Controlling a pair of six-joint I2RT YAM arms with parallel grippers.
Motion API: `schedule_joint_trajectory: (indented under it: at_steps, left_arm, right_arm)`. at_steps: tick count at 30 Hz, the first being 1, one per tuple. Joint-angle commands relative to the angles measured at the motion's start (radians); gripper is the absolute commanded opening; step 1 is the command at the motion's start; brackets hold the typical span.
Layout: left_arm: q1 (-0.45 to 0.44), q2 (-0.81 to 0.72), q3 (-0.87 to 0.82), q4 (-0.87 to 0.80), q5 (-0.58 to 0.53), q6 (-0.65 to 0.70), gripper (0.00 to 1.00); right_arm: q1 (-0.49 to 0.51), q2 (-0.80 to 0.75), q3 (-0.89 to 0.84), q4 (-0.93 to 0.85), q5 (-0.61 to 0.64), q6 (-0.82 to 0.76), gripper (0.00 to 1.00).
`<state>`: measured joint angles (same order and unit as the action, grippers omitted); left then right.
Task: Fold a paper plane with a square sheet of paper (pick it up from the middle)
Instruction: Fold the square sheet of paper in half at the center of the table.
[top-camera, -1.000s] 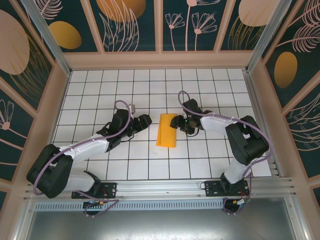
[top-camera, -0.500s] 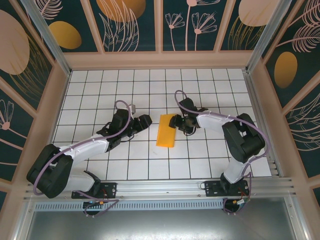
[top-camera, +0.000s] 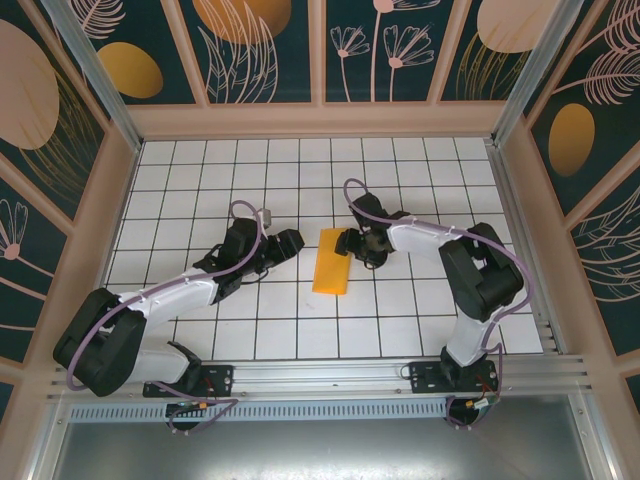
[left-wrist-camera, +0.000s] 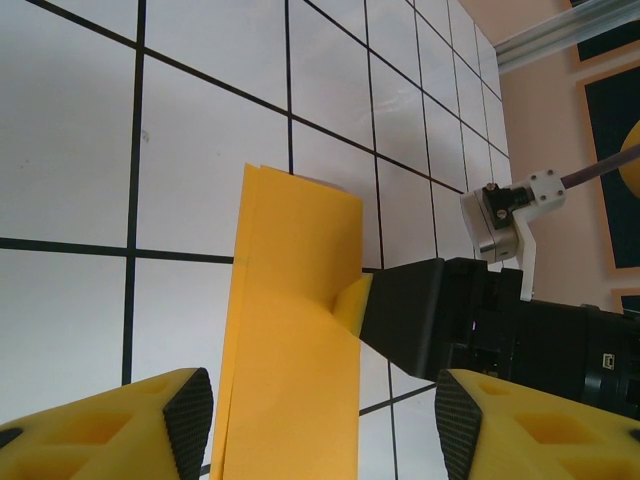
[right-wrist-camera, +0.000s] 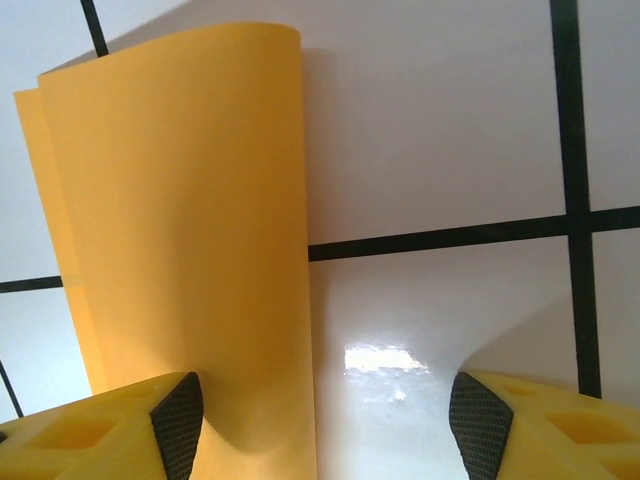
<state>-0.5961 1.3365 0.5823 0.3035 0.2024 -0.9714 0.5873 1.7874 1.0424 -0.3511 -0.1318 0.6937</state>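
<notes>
The square sheet of paper (top-camera: 332, 262) lies folded in half as a long orange-yellow strip in the middle of the white grid table, with no pointed plane shape. My right gripper (top-camera: 345, 243) is open at the strip's upper right edge. In the right wrist view one of its fingers (right-wrist-camera: 178, 420) sits over the paper (right-wrist-camera: 180, 220) and the other rests above bare tile. My left gripper (top-camera: 290, 243) hovers open just left of the strip. In the left wrist view the paper (left-wrist-camera: 295, 330) lies ahead between its fingers (left-wrist-camera: 190, 420), touching neither.
The white grid table (top-camera: 200, 170) is boxed in by wooden-framed walls with dark leafy wallpaper. An aluminium rail (top-camera: 400, 375) runs along the near edge where both arm bases stand. Bare tiles surround the paper on the far and near sides.
My right gripper has moved left onto the strip's upper right edge and opened wider. The paper has shifted slightly left. The left arm has stayed still.
</notes>
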Motion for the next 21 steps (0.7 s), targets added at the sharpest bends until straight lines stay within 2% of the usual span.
schedule_joint_trajectory:
  at_steps: [1, 21]
  left_arm:
    - [-0.003, 0.015, 0.024, 0.026, 0.013, 0.022, 0.63]
    - [-0.003, 0.018, 0.024, 0.028, 0.023, 0.026, 0.63]
  right_arm:
    - [0.027, 0.082, 0.008, 0.048, -0.019, 0.004, 0.72]
    - [0.038, 0.136, 0.042, -0.014, 0.006, -0.005, 0.79]
